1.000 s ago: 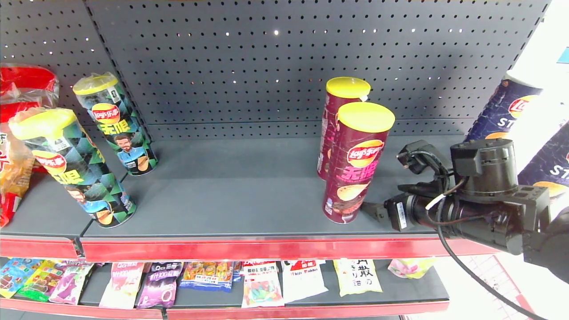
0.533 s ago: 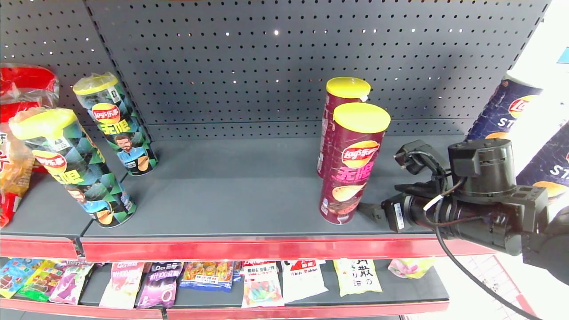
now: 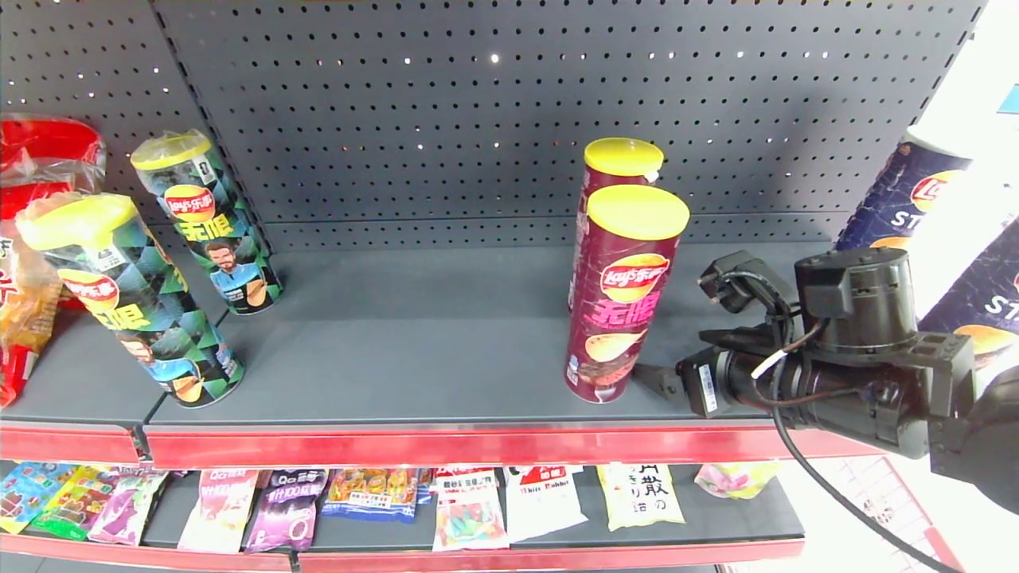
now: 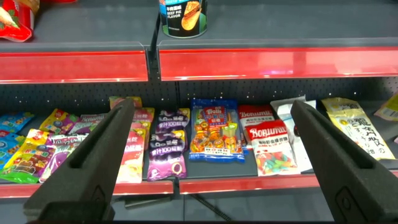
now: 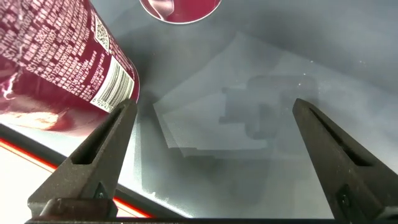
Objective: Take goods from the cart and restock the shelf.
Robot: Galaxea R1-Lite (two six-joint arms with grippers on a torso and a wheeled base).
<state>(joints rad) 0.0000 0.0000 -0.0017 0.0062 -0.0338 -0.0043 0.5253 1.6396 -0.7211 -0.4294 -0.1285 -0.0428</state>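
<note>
Risked tipping the maroon chip can (image 3: 625,294), just behind the red shelf lip (image 3: 398,447), with a low nudge.
Held the right gripper (image 5: 214,106) spread wide just behind that lip, the left gripper (image 4: 212,104) wide below it.

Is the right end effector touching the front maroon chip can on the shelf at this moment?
Touching. In the right wrist view, one finger of the right end effector meets the front maroon chip can beside its barcode, with no gap.
</note>
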